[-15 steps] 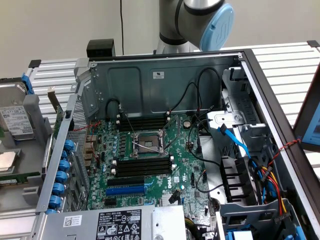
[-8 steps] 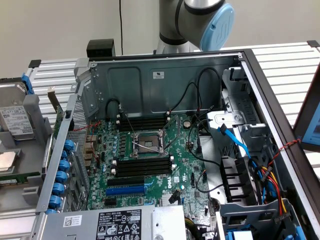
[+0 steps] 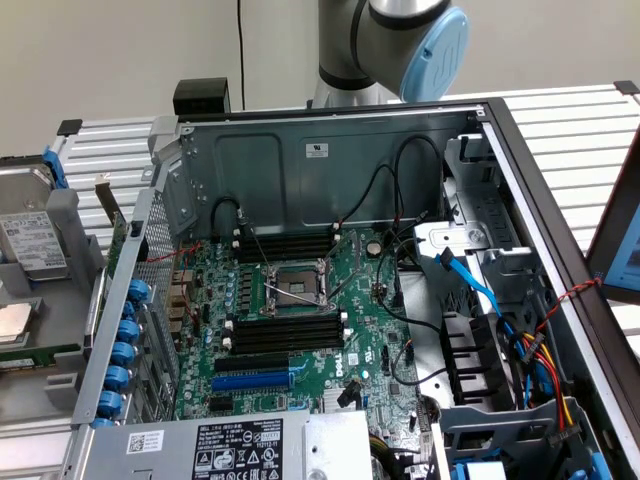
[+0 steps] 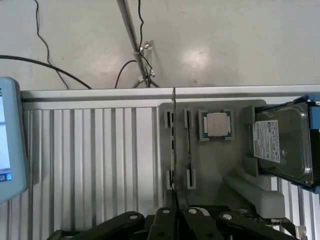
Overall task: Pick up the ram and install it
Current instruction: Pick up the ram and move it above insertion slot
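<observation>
I see the gripper [image 4: 176,214] clamped on the edge-on ram [image 4: 173,140] over the grey fixture [image 4: 220,170] on the slatted table [image 4: 90,160]; the hard drive [image 4: 282,145] label is illegible.

The arm [image 3: 400,20] was cut off by the exterior view's top edge. In the wrist view the gripper [image 4: 175,220] was cropped at the edge, and the ram [image 4: 173,145] showed edge-on as a thin line, its label and chips hidden. The hard drive [image 4: 282,142] ran off the edge, its label print too small to read.
</observation>
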Robot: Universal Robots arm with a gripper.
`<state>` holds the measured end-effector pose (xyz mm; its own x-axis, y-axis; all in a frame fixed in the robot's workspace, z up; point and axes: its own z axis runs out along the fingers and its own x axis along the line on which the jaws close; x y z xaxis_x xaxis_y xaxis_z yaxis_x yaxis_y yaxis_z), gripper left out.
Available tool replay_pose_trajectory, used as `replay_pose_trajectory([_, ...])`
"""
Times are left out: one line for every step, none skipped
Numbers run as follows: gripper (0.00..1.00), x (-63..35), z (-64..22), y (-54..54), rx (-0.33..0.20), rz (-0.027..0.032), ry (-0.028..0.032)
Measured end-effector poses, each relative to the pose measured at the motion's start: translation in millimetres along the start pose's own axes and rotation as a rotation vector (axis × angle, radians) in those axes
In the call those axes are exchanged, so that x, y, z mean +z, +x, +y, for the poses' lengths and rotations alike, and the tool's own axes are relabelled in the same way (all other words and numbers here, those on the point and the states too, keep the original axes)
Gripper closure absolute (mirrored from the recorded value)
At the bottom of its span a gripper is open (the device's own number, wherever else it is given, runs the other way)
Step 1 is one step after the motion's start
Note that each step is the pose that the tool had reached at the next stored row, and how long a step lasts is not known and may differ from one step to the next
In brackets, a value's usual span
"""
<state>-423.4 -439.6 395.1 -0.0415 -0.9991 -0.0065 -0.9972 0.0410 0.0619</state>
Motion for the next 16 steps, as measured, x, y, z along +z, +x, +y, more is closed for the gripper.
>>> replay_pose_trajectory([0.88, 0.0, -2.0, 1.1, 0.0, -0.0001, 0.0003])
replay_pose_trajectory([0.88, -0.2, -4.3, 2.0, 0.0, -0.0001, 0.0001])
replay_pose_trajectory([0.88, -0.4, -7.0, 2.8, 0.0, -0.0001, -0.0002])
replay_pose_trajectory([0.88, -0.7, -9.8, 3.6, 0.0, -0.0001, -0.0008])
replay_pose_trajectory([0.88, -1.2, -12.9, 4.4, 0.0, 0.0001, -0.0017])
replay_pose_trajectory([0.88, -1.6, -16.2, 5.3, 0.0, 0.0002, -0.0028])
replay_pose_trajectory([0.88, -2.2, -20.0, 6.2, 0.0, 0.0003, -0.0037])
replay_pose_trajectory([0.88, -2.9, -23.6, 6.8, 0.0, 0.0005, -0.0044])
replay_pose_trajectory([0.88, -3.8, -27.7, 7.5, 0.0, 0.0007, -0.005])
replay_pose_trajectory([0.88, -4.6, -32.3, 8.1, 0.0, 0.0008, -0.0057])
replay_pose_trajectory([0.88, -5.2, -36.8, 8.7, 0.0, 0.0009, -0.0059])
replay_pose_trajectory([0.88, -5.7, -41.4, 9.1, 0.0, 0.0008, -0.006])
replay_pose_trajectory([0.88, -6.2, -46.0, 9.6, 0.0, 0.0008, -0.0061])
replay_pose_trajectory([0.88, -6.6, -50.7, 10.1, 0.0, 0.0007, -0.0062])
replay_pose_trajectory([0.88, -7.1, -55.1, 10.5, 0.0, 0.0009, -0.0067])
replay_pose_trajectory([0.88, -7.4, -59.6, 10.9, 0.0, 0.0011, -0.0074])
